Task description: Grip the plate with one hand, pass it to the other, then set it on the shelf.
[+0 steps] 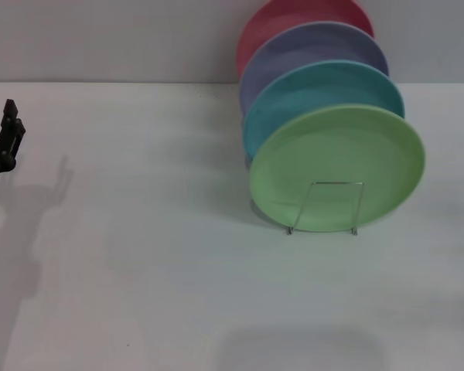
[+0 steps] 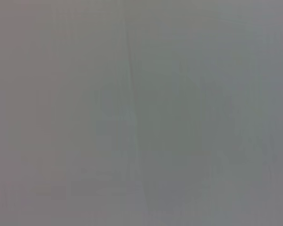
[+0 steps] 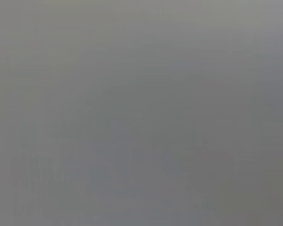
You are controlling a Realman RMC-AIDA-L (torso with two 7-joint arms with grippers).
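Observation:
The light-green plate (image 1: pixel 337 151) stands on edge, tilted back, in the frontmost slot of the shelf (image 1: pixel 334 183), a thin wire rack whose front loop crosses the plate's lower face. My left gripper (image 1: pixel 8 127) is a small black shape at the far left edge of the head view, well away from the plate and holding nothing. My right gripper is out of view. Both wrist views show only a plain grey surface.
Behind the green plate, a turquoise plate (image 1: pixel 317 89), a lavender plate (image 1: pixel 309 46) and a pink plate (image 1: pixel 282 19) stand in the same rack. The white table (image 1: pixel 155 255) stretches left and forward of the rack, with a grey wall behind.

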